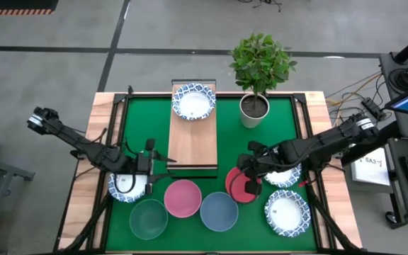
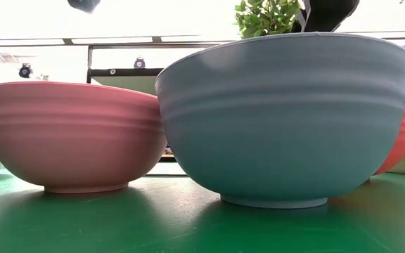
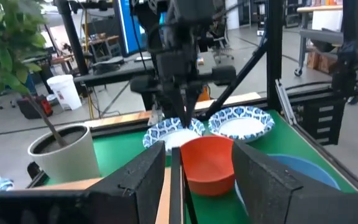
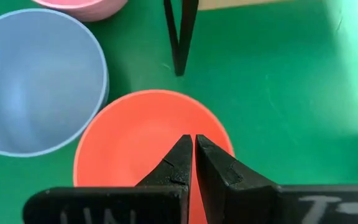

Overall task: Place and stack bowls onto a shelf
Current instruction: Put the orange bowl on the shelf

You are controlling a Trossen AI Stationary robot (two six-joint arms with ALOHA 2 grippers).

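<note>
My right gripper (image 1: 250, 177) (image 4: 193, 142) hangs shut, fingers pointing down, over the inside of the red bowl (image 4: 135, 143) (image 1: 241, 187), which sits on the green mat just off the shelf's near right corner. My left gripper (image 1: 151, 168) (image 3: 199, 152) is open, pointing level toward the table's right, by a white bowl with a blue rim (image 1: 127, 186). The light-wood shelf (image 1: 193, 142) carries one white-and-blue bowl (image 1: 194, 103) at its far end. Pink (image 1: 183, 198), blue (image 1: 219, 211) and grey-green (image 1: 148, 218) bowls stand along the near edge.
Two more white-and-blue bowls sit at the right, one (image 1: 287, 212) near the front and one (image 1: 284, 177) under the right arm. A potted plant (image 1: 254, 106) stands right of the shelf's far end. The shelf's near half is bare wood.
</note>
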